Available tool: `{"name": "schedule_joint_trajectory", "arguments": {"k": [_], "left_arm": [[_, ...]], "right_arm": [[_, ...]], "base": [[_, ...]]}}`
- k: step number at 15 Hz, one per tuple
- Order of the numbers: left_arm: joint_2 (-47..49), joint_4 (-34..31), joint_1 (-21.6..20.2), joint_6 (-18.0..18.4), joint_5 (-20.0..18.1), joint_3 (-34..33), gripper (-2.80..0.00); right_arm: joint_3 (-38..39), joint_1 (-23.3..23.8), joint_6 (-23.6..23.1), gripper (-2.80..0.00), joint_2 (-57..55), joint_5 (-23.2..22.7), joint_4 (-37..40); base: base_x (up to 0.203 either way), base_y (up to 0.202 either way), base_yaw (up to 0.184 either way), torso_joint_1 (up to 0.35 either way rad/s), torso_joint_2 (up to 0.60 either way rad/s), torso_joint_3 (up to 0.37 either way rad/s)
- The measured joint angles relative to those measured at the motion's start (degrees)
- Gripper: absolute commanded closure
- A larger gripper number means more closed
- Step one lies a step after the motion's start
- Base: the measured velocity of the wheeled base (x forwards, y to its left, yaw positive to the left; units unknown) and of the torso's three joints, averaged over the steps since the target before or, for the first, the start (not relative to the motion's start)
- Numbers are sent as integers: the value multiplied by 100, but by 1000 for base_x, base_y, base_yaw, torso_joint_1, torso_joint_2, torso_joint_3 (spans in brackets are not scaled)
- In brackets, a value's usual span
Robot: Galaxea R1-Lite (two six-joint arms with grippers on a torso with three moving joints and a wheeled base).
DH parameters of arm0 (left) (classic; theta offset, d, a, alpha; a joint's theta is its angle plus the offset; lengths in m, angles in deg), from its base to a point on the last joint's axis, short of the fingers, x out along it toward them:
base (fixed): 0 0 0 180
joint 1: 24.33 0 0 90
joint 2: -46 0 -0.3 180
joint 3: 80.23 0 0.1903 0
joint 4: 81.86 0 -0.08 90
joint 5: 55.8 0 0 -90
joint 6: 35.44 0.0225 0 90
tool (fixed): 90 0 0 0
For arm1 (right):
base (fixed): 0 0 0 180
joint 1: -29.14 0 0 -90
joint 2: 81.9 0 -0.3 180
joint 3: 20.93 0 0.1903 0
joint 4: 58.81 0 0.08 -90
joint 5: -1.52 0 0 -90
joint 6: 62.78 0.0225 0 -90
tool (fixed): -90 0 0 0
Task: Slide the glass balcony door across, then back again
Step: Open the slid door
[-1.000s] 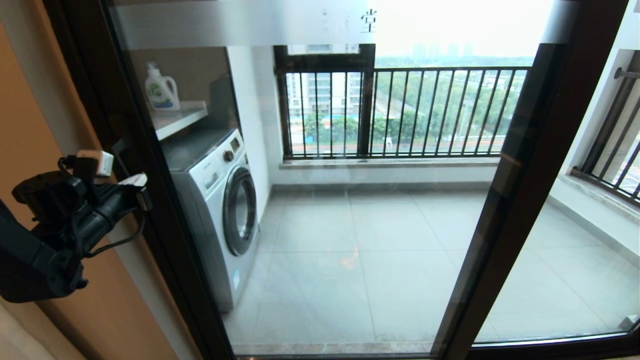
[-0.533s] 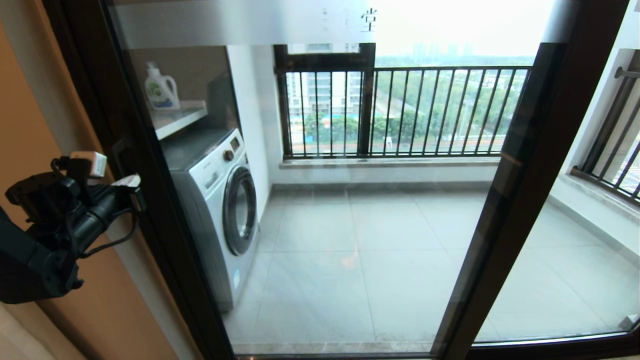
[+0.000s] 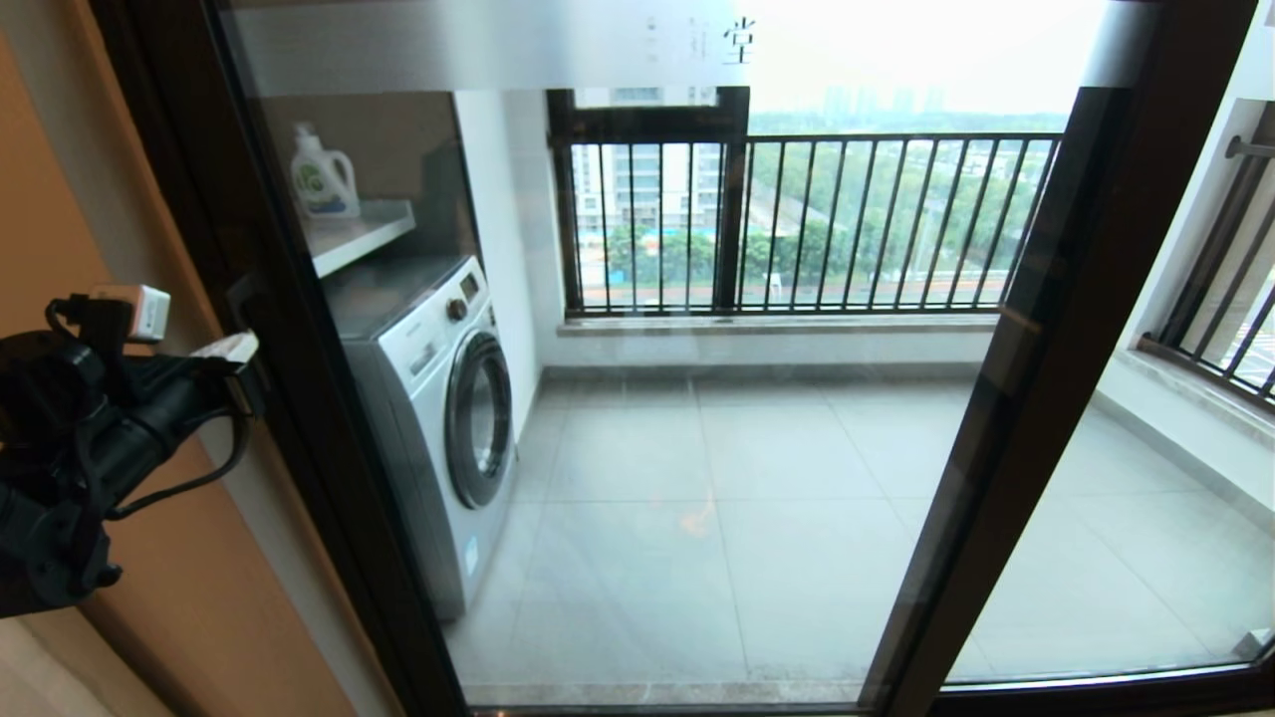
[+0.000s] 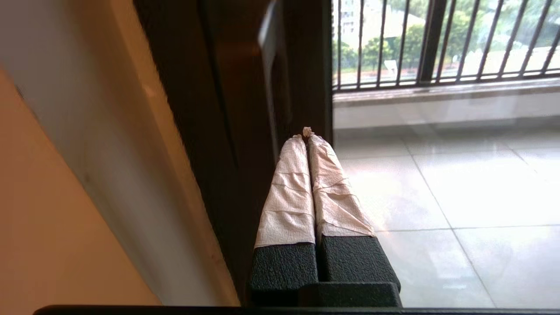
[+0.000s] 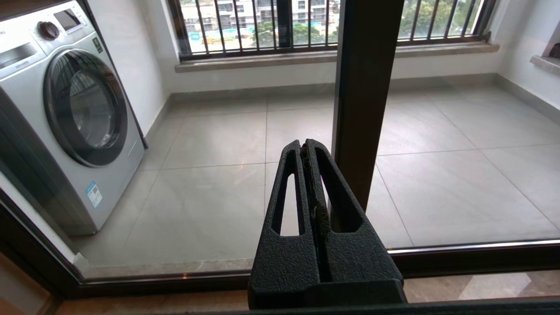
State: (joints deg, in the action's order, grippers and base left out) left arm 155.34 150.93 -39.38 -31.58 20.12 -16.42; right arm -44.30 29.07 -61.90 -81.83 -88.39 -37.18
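Observation:
The glass balcony door [image 3: 697, 448] fills the head view, with a frosted strip [image 3: 478, 45] across its top and dark brown stiles at the left [image 3: 299, 329] and right [image 3: 1036, 329]. My left gripper [image 3: 237, 349] is at the left, just beside the left stile. It is shut, its tape-wrapped fingers [image 4: 288, 192] pressed together and holding nothing. In the left wrist view the gripper [image 4: 306, 133] points at the stile below the handle [image 4: 273, 65]; I cannot tell whether they touch. My right gripper [image 5: 306, 146] is shut and empty, low before the glass near the right stile [image 5: 363, 87].
Behind the glass a washing machine [image 3: 438, 398] stands at the left, with a detergent bottle [image 3: 321, 174] on a shelf above it. A black railing [image 3: 847, 219] closes the balcony. A tan wall [image 3: 60, 229] lies left of my left arm. The floor track [image 5: 472, 253] runs below.
My left gripper has drawn back to the left and slightly up, away from the door's left stile. The door has barely shifted.

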Motion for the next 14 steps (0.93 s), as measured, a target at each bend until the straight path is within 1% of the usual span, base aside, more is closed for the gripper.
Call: {"name": "schedule_joint_trajectory", "arguments": {"k": [3, 7, 10, 14], "left_arm": [[-337, 1, -46, -116, -20, 9, 0], [-407, -37, -236, -72, -4, 409, 0], [-246, -72, -397, -61, -11, 721, 0], [187, -79, -446, 35, -24, 1034, 0]], "right_arm": [[0, 0, 2, 0, 0, 1, 0], [0, 0, 1, 0, 0, 1, 0], [0, 0, 0, 0, 0, 1, 2], [0, 0, 0, 0, 0, 0, 0]], "base": [[0, 0, 0, 0, 0, 0], [0, 0, 0, 0, 0, 0], [0, 0, 0, 0, 0, 0], [0, 0, 0, 0, 0, 0]]}}
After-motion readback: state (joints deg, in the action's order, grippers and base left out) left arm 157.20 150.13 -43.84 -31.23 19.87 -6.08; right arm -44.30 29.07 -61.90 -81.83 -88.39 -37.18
